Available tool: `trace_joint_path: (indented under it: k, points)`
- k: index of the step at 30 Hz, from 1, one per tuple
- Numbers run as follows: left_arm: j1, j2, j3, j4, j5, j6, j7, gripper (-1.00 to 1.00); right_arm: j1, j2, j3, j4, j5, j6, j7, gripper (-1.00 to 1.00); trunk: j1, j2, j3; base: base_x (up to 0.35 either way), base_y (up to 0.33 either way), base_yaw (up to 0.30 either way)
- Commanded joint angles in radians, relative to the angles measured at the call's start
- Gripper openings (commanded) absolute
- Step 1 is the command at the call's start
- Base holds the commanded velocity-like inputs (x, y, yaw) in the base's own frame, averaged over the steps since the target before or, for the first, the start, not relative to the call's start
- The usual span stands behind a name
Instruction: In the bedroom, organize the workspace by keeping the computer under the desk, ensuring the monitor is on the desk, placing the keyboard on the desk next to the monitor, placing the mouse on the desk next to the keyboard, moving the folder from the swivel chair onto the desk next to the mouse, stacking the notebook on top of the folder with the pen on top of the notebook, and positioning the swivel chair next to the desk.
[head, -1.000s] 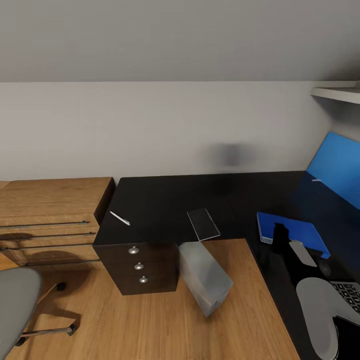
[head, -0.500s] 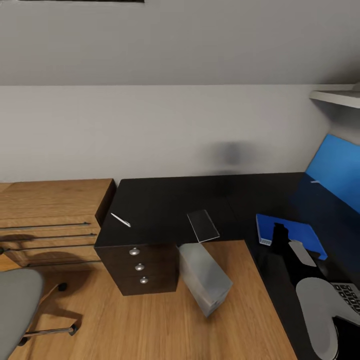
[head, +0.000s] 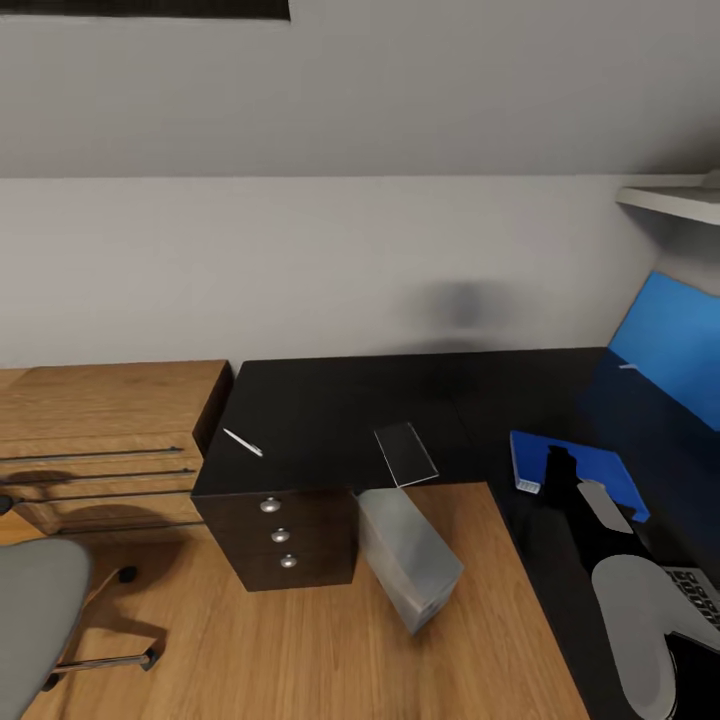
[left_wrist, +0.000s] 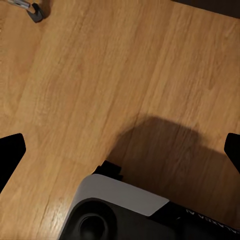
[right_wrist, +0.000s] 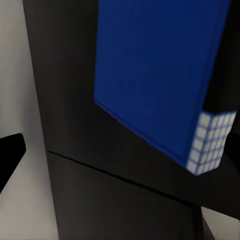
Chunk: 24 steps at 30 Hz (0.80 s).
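Swivel chair (head: 35, 610): one, grey seat at the near left on the wood floor (head: 300, 650), with part of its chrome base showing; well apart from the desk.
Keyboard (head: 700, 590): one, only a corner of keys at the near right edge, on the desk.
Right gripper (head: 575, 480): dark fingers over the desk's right wing, just above the folder; whether it is released or clenched cannot be told.
Left gripper (left_wrist: 120, 150): fingertips spread wide at the frame edges over bare floor, released, nothing between them.
Computer (head: 408, 555): one, light-grey tower, tilted, on the floor at the desk's inner corner.
Drawers (head: 280, 535): three, closed, silver knobs; contents hidden.
Folder (head: 575, 470): one, blue, flat on the desk's right wing.
Desk (head: 330, 420): one, black, L-shaped.
Pen (head: 241, 441): one, thin and pale, on the desk's left end.
Notebook (head: 405, 452): one flat dark piece at the desk's near edge.
Wooden chest (head: 100, 430): one, left of the desk, touching it.
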Motion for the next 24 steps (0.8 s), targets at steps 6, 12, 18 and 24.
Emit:
trace_joint_path:
  k: [6, 12, 18, 24]
  points:
    - [-0.001, 0.000, -0.009, -0.001, 0.003, -0.002, 0.008, 1.00, 0.000, 0.000, -0.002, -0.002, -0.007, 0.001, -0.005, 1.00, -0.023, 0.041, 0.018, 0.000, 0.000, 0.000]
    - [-0.001, 0.000, -0.009, -0.001, 0.003, -0.002, 0.008, 1.00, -0.001, 0.000, -0.002, -0.002, -0.007, 0.001, -0.005, 1.00, -0.046, 0.083, 0.037, 0.000, 0.000, 0.000]
    - [-0.001, 0.000, -0.009, -0.001, 0.003, -0.002, 0.008, 1.00, 0.000, 0.000, -0.002, -0.002, -0.007, 0.001, -0.005, 1.00, -0.069, 0.125, 0.055, 0.000, 0.000, 0.000]
    - [-0.001, 0.000, -0.009, -0.001, 0.003, -0.002, 0.008, 1.00, 0.000, 0.000, -0.002, -0.002, -0.008, 0.001, -0.004, 1.00, -0.092, 0.167, 0.074, 0.000, 0.000, 0.000]
